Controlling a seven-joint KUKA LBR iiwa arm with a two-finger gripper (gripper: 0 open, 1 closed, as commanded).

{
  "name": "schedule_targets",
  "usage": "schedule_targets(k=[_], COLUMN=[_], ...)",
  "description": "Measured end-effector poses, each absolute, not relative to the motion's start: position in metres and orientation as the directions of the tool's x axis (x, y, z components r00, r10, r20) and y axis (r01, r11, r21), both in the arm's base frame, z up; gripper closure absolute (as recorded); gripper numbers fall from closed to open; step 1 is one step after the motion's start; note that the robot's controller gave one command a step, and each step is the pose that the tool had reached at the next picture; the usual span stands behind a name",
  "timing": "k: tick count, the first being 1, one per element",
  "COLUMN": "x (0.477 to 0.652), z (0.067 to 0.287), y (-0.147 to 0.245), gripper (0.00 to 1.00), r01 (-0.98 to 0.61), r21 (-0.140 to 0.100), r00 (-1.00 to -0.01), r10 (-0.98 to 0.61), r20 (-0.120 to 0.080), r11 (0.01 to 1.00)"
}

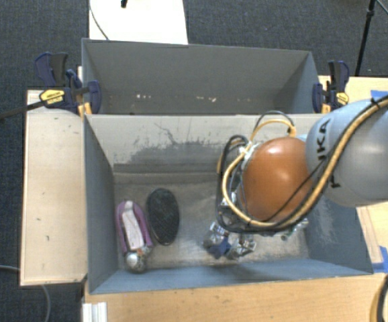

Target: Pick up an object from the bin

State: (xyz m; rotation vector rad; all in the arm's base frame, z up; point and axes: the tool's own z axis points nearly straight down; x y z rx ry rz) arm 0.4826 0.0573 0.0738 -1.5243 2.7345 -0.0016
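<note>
My gripper (pixel 229 242) is low over the bin floor near the front wall, right of centre, under the orange dome. Something small and bluish sits at its fingertips, too hidden to name. A black oval brush-like thing (pixel 162 215) lies on the floor to the left of the gripper, well apart from it. Farther left, a pink and purple bottle-like thing with a silver round end (pixel 133 233) lies along the left wall.
The arm and its cables cover the right half of the bin floor. The bin's front wall is just below the gripper.
</note>
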Motion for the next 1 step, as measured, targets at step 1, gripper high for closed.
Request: schedule_targets(k=[1], x=[0.4945], z=[0.2253], y=[0.0412], gripper=[1.00], r01=[-0.858], r21=[-0.008], r00=[-0.513], r10=[-0.858], r20=[-0.007], r11=[0.513])
